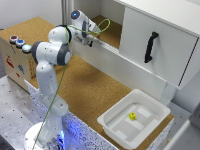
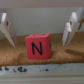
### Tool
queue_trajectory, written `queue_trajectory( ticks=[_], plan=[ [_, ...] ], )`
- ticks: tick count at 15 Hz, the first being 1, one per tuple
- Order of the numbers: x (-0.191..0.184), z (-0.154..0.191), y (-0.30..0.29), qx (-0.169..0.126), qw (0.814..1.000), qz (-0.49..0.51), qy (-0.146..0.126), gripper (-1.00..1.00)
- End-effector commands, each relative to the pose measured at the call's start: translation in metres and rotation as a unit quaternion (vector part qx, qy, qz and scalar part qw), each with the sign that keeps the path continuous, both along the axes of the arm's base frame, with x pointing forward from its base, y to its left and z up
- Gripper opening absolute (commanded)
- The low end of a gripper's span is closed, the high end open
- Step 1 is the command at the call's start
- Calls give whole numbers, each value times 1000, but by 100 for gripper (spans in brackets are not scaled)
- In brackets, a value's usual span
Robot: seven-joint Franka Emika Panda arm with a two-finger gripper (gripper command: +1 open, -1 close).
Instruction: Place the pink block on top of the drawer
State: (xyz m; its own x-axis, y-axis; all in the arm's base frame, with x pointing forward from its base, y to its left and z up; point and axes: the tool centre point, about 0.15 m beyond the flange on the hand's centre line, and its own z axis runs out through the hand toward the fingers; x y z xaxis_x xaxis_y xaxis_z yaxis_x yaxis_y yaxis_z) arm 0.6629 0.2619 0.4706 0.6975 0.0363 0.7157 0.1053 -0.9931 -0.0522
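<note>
The pink block [image 2: 38,47], a cube with a black letter N on its face, rests on a cork surface in the wrist view. My gripper [image 2: 39,44] is open, with one finger [image 2: 8,31] on each side of the block and a gap on both sides. In the exterior view the gripper [image 1: 90,36] reaches into the recess beside the white cabinet, and the block is hidden there. The drawer, a light plywood box with round blue and red buttons [image 1: 16,40] on top, stands at the exterior view's left, well away from the gripper.
A large white cabinet [image 1: 165,37] with a black handle [image 1: 151,46] fills the exterior view's upper right. A white tray [image 1: 114,122] holding a small yellow piece [image 1: 132,116] sits at the lower right. A green cable [image 1: 102,27] loops from the arm.
</note>
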Motion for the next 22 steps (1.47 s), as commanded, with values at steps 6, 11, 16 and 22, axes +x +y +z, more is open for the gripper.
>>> queue_trajectory(
  ticks=[6,11,16,22],
  plan=[
    [6,-20,8,-49,995,-90,8,-100],
    [2,-20,6,-31,995,-97,3,-100],
    [-32,21,2,27,994,-95,-46,-100],
    [-101,32,-17,60,994,-76,-60,-100]
  ],
)
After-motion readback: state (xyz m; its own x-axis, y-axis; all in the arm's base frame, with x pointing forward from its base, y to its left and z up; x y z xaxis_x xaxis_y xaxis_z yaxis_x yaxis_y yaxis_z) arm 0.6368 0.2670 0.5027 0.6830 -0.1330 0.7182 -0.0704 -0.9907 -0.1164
